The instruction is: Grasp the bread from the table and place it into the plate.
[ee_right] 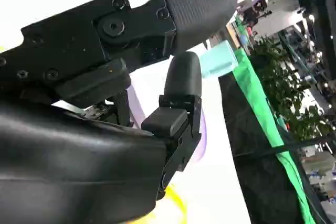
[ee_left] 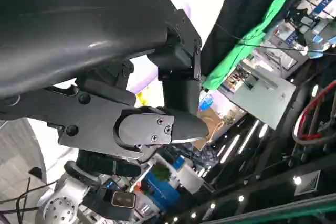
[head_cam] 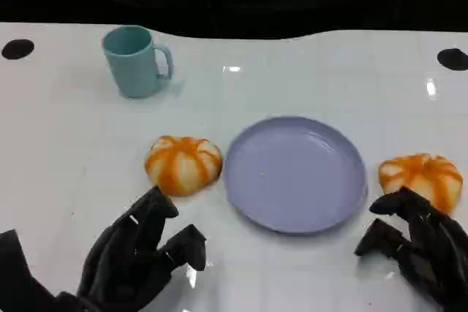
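No legible text — no labels, numbers

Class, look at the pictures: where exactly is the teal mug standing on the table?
In the head view the teal mug stands upright at the table's far left, beyond the left bread roll and away from the plate.

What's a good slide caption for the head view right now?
Both hands, left hand nearly closed and right hand partly open, near two bread rolls flanking the empty plate.

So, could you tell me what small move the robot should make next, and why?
Probably ease the left hand forward toward the left bread. That hand sits just before the bun; the plate beside it lies bare.
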You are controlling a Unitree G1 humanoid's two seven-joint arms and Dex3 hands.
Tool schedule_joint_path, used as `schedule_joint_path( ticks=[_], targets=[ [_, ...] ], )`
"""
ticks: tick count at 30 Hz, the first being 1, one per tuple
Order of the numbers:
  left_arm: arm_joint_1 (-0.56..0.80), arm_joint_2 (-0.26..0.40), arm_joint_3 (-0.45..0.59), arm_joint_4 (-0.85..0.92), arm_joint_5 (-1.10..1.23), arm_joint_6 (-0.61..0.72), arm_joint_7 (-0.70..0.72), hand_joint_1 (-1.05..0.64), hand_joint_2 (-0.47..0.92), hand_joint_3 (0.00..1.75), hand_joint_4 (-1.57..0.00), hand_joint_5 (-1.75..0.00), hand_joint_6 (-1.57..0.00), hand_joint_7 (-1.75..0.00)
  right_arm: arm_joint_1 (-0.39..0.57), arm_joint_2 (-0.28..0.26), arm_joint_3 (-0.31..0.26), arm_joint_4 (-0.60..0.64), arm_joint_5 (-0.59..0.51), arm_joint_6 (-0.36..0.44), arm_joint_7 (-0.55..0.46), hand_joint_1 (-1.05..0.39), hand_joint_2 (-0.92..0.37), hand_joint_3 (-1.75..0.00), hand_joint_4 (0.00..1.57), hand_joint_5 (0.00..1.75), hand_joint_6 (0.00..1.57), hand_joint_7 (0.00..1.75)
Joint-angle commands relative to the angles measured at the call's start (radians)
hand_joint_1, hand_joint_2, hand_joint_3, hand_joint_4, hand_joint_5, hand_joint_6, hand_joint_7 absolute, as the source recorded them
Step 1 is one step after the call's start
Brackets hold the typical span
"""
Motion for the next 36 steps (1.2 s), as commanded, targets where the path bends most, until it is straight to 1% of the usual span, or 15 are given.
schedule_joint_path(
  ticks=[1,4,14,23,24,25,26,29,30,31,32,33,34,35,36],
  targets=[
    [0.014,0.008,0.002,-0.028,0.010,-0.007,0.016,-0.56,0.92,0.23,-0.78,-1.75,-0.60,-1.64,0.016,-0.013,-0.006,-0.001,0.011,0.005,0.021,-0.51,-0.92,-0.24,0.63,1.54,0.61,1.15],
    [0.015,0.012,0.002,-0.038,0.005,0.008,0.016,-0.55,0.92,0.22,-0.78,-1.75,-0.60,-1.63,0.022,-0.014,-0.001,-0.009,-0.008,-0.002,-0.004,-0.53,-0.92,-0.22,0.64,1.54,0.61,1.16],
    [0.012,0.011,0.006,-0.030,0.002,0.007,0.008,-0.54,0.92,0.22,-0.77,-1.75,-0.62,-1.57,0.024,-0.015,0.004,-0.016,-0.010,0.004,-0.011,-0.56,-0.92,-0.21,0.66,1.52,0.63,1.16],
    [0.018,0.016,-0.002,-0.050,0.033,-0.011,0.020,-0.56,0.92,0.20,-0.74,-1.75,-0.61,-1.56,0.026,-0.013,0.003,-0.016,-0.001,0.004,0.001,-0.54,-0.92,-0.23,0.66,1.52,0.62,1.15],
    [0.014,0.015,-0.005,-0.052,0.053,-0.043,0.019,-0.56,0.92,0.20,-0.74,-1.75,-0.61,-1.56,0.025,-0.011,0.003,-0.015,-0.002,0.001,-0.002,-0.54,-0.92,-0.23,0.66,1.52,0.62,1.15],
    [0.012,0.014,-0.007,-0.053,0.069,-0.067,0.018,-0.55,0.92,0.23,-0.70,-1.73,-0.59,-1.47,0.024,-0.009,0.003,-0.015,-0.004,-0.001,-0.005,-0.55,-0.92,-0.22,0.66,1.52,0.63,1.16],
    [0.010,0.013,-0.009,-0.053,0.080,-0.085,0.017,-0.55,0.92,0.24,-0.69,-1.73,-0.59,-1.44,0.024,-0.008,0.003,-0.014,-0.005,-0.002,-0.007,-0.55,-0.92,-0.22,0.66,1.52,0.63,1.16],
    [0.009,0.012,-0.012,-0.049,0.088,-0.103,0.015,-0.55,0.92,0.25,-0.68,-1.72,-0.59,-1.40,0.023,-0.008,0.003,-0.014,-0.005,-0.003,-0.008,-0.56,-0.92,-0.21,0.67,1.51,0.63,1.16],
    [0.004,0.024,-0.033,-0.054,0.178,-0.209,0.034,-0.55,0.92,0.25,-0.68,-1.72,-0.59,-1.40,0.022,-0.008,0.004,-0.016,-0.004,0.005,-0.010,-0.56,-0.92,-0.21,0.67,1.51,0.63,1.16],
    [-0.001,0.034,-0.051,-0.061,0.253,-0.293,0.053,-0.55,0.92,0.29,-0.61,-1.57,-0.55,-1.14,0.021,-0.009,0.004,-0.016,-0.004,0.010,-0.012,-0.56,-0.92,-0.21,0.67,1.51,0.63,1.16],
    [-0.004,0.041,-0.064,-0.063,0.307,-0.354,0.067,-0.57,0.92,0.29,-0.58,-1.42,-0.57,-0.86,0.020,-0.009,0.004,-0.017,-0.004,0.013,-0.014,-0.57,-0.92,-0.20,0.67,1.51,0.64,1.16],
    [-0.006,0.044,-0.071,-0.061,0.338,-0.393,0.075,-0.57,0.92,0.30,-0.57,-1.37,-0.58,-0.76,0.020,-0.009,0.005,-0.017,-0.004,0.015,-0.016,-0.57,-0.92,-0.19,0.67,1.51,0.64,1.16],
    [-0.012,0.050,-0.078,-0.061,0.363,-0.424,0.081,-0.57,0.92,0.30,-0.56,-1.34,-0.59,-0.70,0.020,-0.007,0.004,-0.019,-0.004,0.014,-0.018,-0.57,-0.92,-0.19,0.68,1.51,0.64,1.16],
    [-0.017,0.055,-0.084,-0.058,0.381,-0.448,0.085,-0.56,0.92,0.27,-0.54,-1.24,-0.58,-0.56,0.020,-0.005,0.004,-0.020,-0.004,0.015,-0.020,-0.56,-0.92,-0.19,0.68,1.51,0.64,1.16],
    [-0.024,0.087,-0.103,-0.069,0.479,-0.508,0.123,-0.56,0.92,0.26,-0.54,-1.20,-0.58,-0.50,0.018,-0.006,0.005,-0.018,-0.006,0.012,-0.021,-0.56,-0.92,-0.19,0.68,1.52,0.64,1.17]
  ],
)
